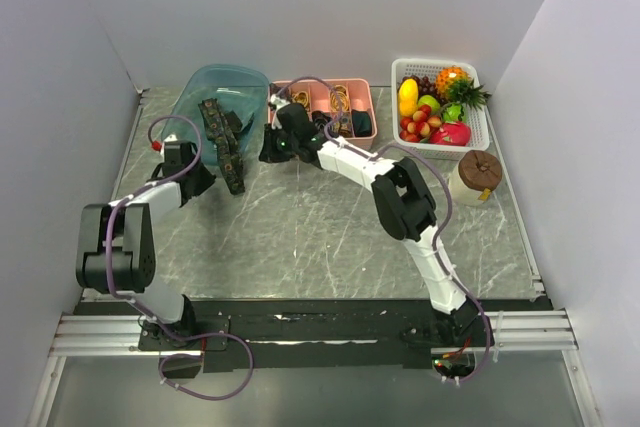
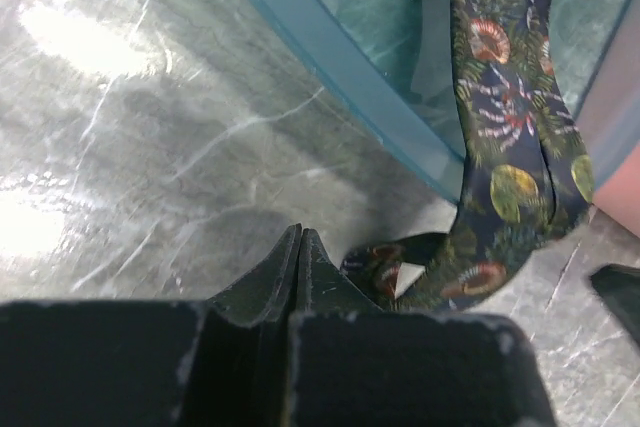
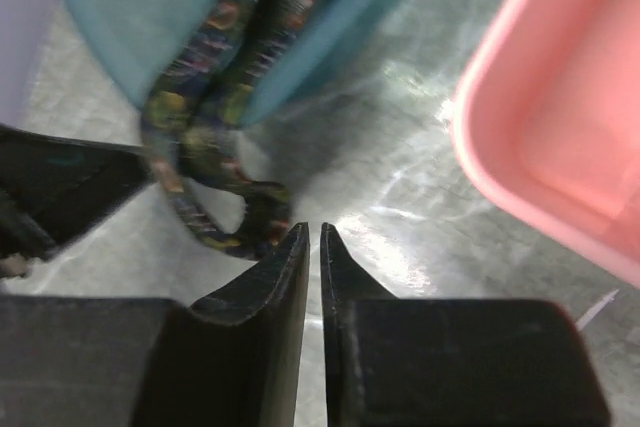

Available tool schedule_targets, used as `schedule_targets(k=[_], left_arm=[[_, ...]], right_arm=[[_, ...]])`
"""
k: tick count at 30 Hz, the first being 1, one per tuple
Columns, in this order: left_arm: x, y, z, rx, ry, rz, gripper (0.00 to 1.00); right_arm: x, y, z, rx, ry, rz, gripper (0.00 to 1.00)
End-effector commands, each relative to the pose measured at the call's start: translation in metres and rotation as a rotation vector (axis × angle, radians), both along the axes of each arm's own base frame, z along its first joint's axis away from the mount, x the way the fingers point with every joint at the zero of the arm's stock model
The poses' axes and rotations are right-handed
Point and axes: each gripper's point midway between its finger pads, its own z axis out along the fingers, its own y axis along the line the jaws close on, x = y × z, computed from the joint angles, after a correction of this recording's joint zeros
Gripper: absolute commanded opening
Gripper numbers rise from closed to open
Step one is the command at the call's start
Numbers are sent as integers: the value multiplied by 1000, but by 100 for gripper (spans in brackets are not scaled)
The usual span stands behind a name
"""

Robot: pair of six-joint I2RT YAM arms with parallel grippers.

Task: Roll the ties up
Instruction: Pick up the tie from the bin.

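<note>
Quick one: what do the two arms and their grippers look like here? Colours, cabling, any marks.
Both the left arm and right arm have white links with bulky black joint housings. A thin purple-grey cable loops loosely along each; the left one carries a small red fitting. The left gripper and right gripper have matte black fingers tapering to points, edges scuffed pale.

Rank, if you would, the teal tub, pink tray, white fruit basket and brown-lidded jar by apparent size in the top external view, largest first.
1. white fruit basket and teal tub: too alike to separate.
2. pink tray: somewhat smaller.
3. brown-lidded jar: clearly smallest.
</note>
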Motion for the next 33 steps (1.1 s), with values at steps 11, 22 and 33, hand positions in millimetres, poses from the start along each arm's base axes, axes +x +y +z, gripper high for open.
schedule_targets(k=[11, 22, 33], left_arm=[[37, -37, 34, -54, -119, -138, 3], [39, -45, 37, -31, -114, -149, 5], [8, -28, 34, 7, -122, -68, 70]], right_arm=[[-8, 47, -5, -2, -22, 41, 13], [-10, 58, -12, 12, -16, 64, 13], [-13, 5, 0, 3, -1, -10, 18]])
